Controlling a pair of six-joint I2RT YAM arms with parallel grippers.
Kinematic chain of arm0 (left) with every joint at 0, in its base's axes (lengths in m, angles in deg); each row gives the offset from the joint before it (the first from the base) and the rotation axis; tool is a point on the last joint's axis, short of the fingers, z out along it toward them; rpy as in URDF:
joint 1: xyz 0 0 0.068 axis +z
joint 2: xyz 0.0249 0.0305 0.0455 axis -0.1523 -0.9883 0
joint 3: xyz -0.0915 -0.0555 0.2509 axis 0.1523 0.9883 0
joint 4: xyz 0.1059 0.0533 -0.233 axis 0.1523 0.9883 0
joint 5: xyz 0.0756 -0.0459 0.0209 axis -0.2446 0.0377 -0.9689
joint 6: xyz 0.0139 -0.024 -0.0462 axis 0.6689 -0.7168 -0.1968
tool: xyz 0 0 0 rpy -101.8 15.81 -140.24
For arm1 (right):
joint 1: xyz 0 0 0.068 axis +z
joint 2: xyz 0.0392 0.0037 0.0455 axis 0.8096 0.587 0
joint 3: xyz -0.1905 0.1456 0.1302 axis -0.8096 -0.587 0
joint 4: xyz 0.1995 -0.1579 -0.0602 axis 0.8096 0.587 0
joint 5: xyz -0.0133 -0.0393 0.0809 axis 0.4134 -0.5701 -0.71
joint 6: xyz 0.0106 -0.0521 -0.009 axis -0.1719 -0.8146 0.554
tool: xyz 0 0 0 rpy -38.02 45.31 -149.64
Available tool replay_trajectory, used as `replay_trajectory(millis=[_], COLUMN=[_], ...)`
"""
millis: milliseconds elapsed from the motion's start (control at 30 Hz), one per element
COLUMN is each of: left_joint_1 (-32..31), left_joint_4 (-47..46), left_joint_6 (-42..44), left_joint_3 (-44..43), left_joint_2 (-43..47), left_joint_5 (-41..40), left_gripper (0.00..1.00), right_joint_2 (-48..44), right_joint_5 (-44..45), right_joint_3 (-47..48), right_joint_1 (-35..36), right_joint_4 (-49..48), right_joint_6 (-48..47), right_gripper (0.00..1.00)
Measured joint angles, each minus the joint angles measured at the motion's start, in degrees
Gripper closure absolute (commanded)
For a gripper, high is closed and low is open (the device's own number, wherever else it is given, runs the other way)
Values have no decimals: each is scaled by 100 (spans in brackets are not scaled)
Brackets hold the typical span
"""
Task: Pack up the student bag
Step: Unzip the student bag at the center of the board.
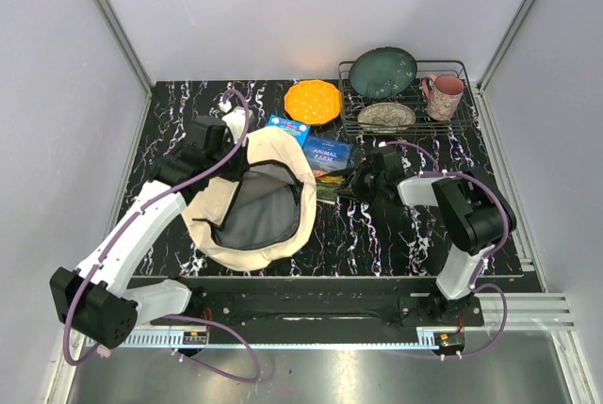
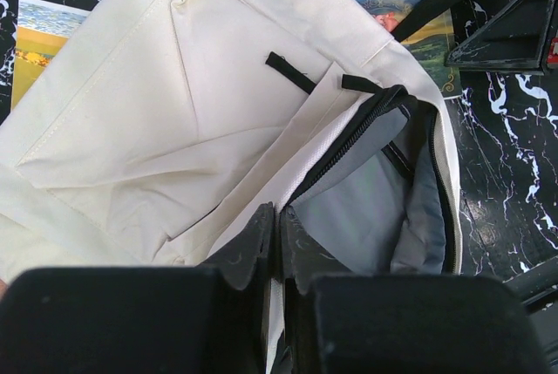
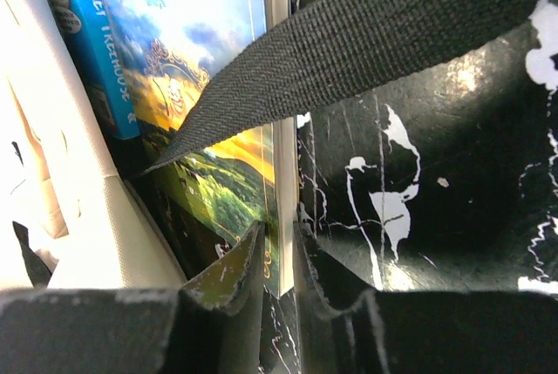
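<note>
The student bag (image 1: 278, 154), a cream backpack, lies open on the table with its grey lining (image 2: 366, 208) showing. My left gripper (image 1: 234, 131) is at the bag's far left rim. In the left wrist view that gripper (image 2: 279, 217) is shut on a strip of the bag's rim fabric. An Animal Farm book (image 1: 330, 161) lies right of the bag, and a blue book (image 1: 287, 128) lies behind it. My right gripper (image 1: 347, 187) is at the near right corner of the Animal Farm book (image 3: 218, 173). There the right gripper (image 3: 279, 239) is closing on the book's edge. A black bag strap (image 3: 366, 51) crosses over the book.
An orange plate (image 1: 313, 101) lies behind the books. At the back right a wire rack (image 1: 452, 121) holds a green plate (image 1: 383, 72), a patterned bowl (image 1: 386, 116) and a pink mug (image 1: 443, 95). Another book (image 2: 35, 43) pokes out from under the bag's left side.
</note>
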Motion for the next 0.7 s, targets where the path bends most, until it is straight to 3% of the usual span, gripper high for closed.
replay_trajectory(millis=[133,333,433,633,700], left_joint_1=[-2,0,0,0,0], left_joint_4=[0,0,0,2,0], left_joint_6=[-2,-4,-7,-7,-9], left_joint_3=[0,0,0,0,2], left_joint_2=[24,31,33,37,37], left_joint_5=[2,33,42,44,44], left_gripper=[93,93,93,94,94], right_joint_2=[2,4,46,181,190], right_joint_5=[-50,-101,-140,-208,-212], right_joint_3=[-24,-24,2,26,26], right_joint_1=[0,0,2,0,0], right_joint_4=[-111,-293,-334,-407,-446], right_joint_6=[50,166,203,238,258], right_gripper=[78,59,59,79,75])
